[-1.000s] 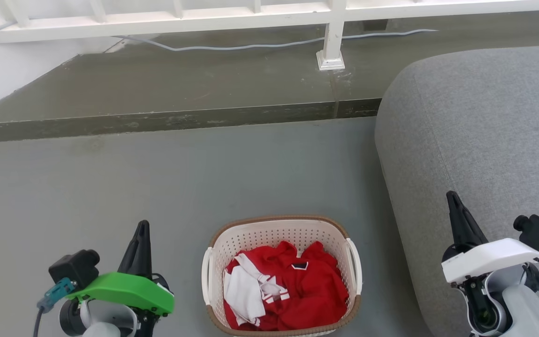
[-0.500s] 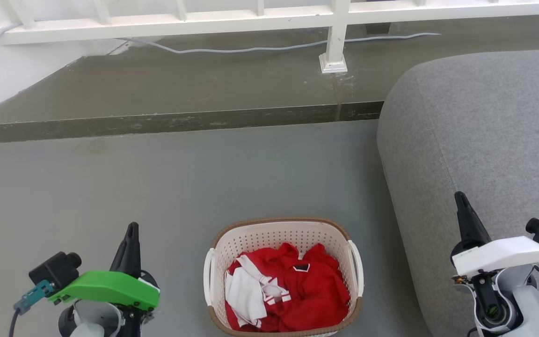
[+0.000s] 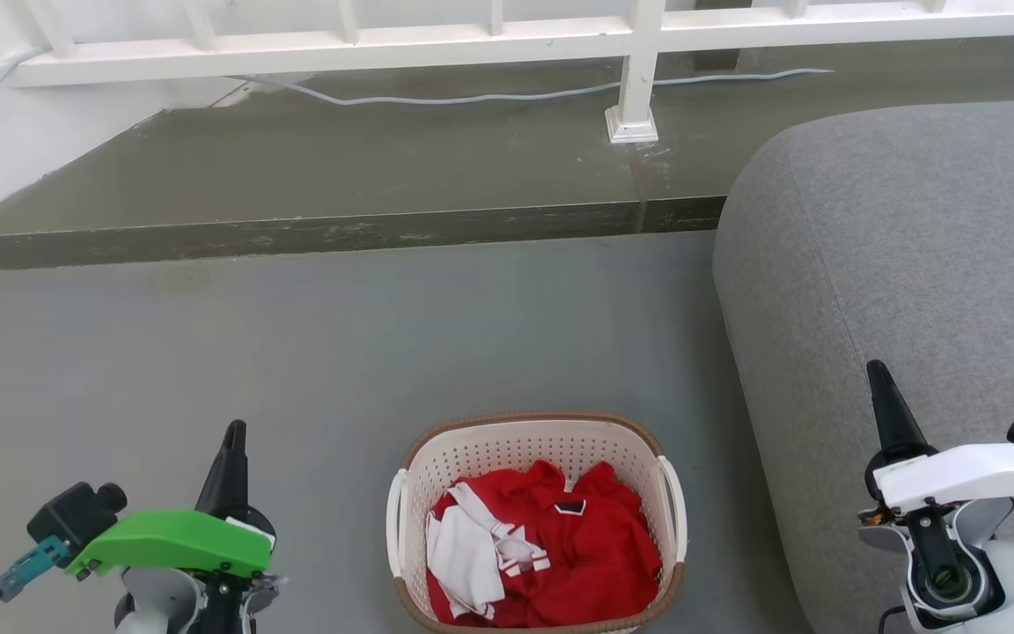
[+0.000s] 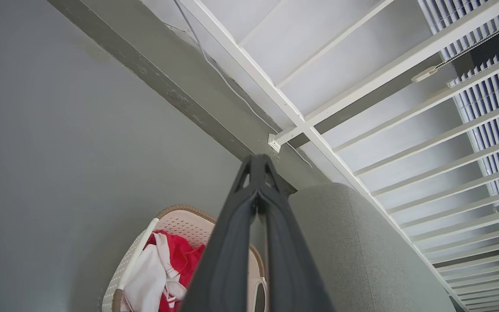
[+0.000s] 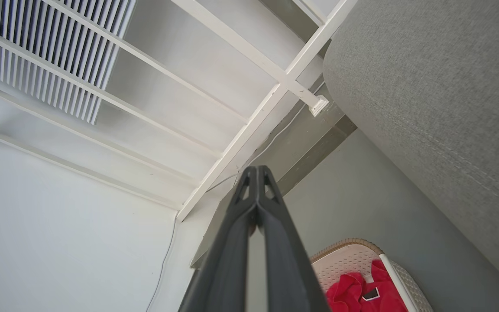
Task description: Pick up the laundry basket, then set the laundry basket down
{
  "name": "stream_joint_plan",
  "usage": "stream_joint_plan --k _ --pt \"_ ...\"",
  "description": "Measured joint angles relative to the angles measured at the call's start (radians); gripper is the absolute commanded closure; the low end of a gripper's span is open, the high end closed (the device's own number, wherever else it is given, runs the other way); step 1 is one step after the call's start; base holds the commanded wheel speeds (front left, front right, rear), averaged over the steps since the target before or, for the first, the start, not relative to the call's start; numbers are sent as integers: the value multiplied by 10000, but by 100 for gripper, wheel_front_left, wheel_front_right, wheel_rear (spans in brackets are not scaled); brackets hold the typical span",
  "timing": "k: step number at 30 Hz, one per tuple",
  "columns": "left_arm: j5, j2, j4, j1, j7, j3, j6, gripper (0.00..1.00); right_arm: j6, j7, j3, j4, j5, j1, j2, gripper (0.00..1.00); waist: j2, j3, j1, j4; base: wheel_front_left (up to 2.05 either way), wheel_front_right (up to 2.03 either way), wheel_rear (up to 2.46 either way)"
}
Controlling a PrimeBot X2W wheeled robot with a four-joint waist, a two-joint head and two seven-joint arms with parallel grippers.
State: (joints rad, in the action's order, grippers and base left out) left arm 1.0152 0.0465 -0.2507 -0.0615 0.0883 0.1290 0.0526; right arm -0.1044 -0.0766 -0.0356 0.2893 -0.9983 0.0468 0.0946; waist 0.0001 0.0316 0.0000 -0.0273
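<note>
At the near edge of the head view, the left gripper (image 3: 233,430), two long dark fingers under a green cover, points upward with its fingers pressed together on nothing. The left wrist view shows the tips meeting, with only a thin slit lower down. The right gripper (image 3: 875,370), under a white cover, is likewise closed and empty, and its tips meet in the right wrist view.

Between them, clear of both, the cream-white perforated plastic laundry basket with a brown woven-look rim (image 3: 516,447) stands upright on the smooth grey floor (image 3: 322,352). It holds a crumpled red and white garment (image 3: 560,550). Nothing grips its white left side handle (image 3: 396,519) or its white right side handle (image 3: 677,511).

As to progress, the basket rests level on the floor and neither gripper touches it. That would fit a basket waiting to be lifted as well as one already set down again, and these views cannot tell which.

Just right of the basket rises the rounded grey fabric sofa arm (image 3: 912,264), with the right gripper in front of it. Beyond the floor lies a darker raised ledge (image 3: 340,167). A pale cable (image 3: 472,94) trails along it beneath a white railing (image 3: 472,40) whose post stands on the ledge.
</note>
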Motion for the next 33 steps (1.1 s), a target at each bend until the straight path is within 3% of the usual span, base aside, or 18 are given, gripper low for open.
stream_joint_plan --k 33 --pt "3973 48 -163 -2 -1003 -1011 408 100 -94 1145 1022 -17 -3804 65 -322 100 0 -185 0 173 0 0 0"
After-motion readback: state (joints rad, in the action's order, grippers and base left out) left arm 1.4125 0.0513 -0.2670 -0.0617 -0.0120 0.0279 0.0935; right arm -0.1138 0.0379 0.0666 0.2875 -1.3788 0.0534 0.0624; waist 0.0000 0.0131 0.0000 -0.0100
